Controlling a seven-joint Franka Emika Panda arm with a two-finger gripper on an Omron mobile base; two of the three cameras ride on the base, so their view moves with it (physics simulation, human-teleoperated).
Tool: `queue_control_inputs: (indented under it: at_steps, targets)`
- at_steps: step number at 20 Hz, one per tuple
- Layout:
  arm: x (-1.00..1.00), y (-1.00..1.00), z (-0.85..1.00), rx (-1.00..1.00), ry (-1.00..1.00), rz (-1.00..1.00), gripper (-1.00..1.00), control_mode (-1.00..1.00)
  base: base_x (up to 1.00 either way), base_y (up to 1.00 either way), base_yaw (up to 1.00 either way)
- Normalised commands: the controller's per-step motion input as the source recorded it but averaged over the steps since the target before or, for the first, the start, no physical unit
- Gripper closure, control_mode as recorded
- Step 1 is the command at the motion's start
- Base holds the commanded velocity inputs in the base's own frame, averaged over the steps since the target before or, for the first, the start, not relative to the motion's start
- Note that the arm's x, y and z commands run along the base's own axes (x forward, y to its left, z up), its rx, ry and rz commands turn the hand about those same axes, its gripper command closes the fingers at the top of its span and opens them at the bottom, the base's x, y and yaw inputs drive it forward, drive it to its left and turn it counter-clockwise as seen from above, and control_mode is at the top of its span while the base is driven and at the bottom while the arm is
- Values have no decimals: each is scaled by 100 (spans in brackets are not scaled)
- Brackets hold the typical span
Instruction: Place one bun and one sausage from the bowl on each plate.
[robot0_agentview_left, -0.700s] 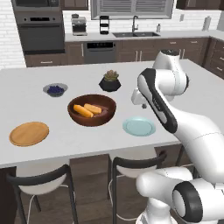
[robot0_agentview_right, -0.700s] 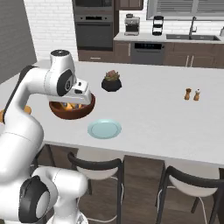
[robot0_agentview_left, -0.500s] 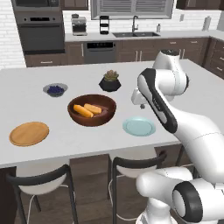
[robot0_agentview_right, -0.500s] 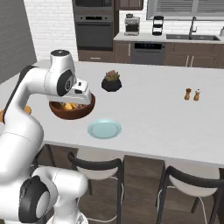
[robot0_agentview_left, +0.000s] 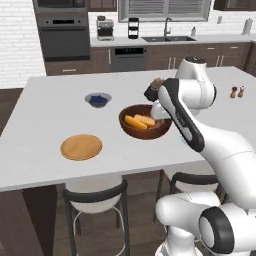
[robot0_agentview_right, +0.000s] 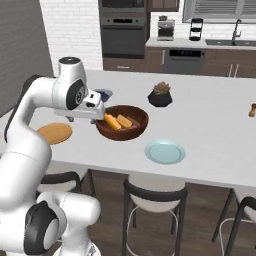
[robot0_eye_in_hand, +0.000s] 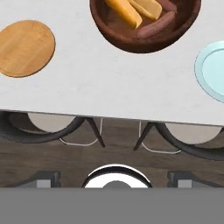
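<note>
A white robot arm is standing at a pale worktop (robot0_agentview_left: 45, 165) in a kitchen, with 2 plates and a bowl laid out roughly in a row along the near side. Going left to right: the tan wooden plate (robot0_agentview_left: 81, 147) is lying bare, with nothing on it. Next, the deep reddish-brown bowl (robot0_agentview_left: 145, 122) is sitting near the middle, holding 2 yellow-orange buns (robot0_eye_in_hand: 133, 9) and, beside them, brownish sausages (robot0_eye_in_hand: 155, 24); I cannot tell exactly how many. Further right, the pale teal plate (robot0_agentview_right: 165, 151) is also lying bare. The bowl is resting between the 2 plates, likely so either one is a short reach away.

The pincer (robot0_agentview_right: 92, 114) is hovering just beside the bowl's rim, above the worktop, jaws spread wide and gripping nothing. Judging by this, no bun or sausage has been served yet.

Behind the bowl, a small grey bowl (robot0_agentview_left: 98, 99) is holding dark blue berries, and a black plant pot (robot0_agentview_right: 160, 96) is holding a spiky plant.
</note>
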Motion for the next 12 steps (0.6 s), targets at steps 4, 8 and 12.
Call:
queue_control_inputs:
  at_steps: [4,8,12]
  targets:
    - [0,0,0,0,0,0,-100,100,27,39,0]
    - [0,0,0,0,0,0,-100,100,97,0,0]
    - [0,0,0,0,0,0,-100,100,100,-9,-3]
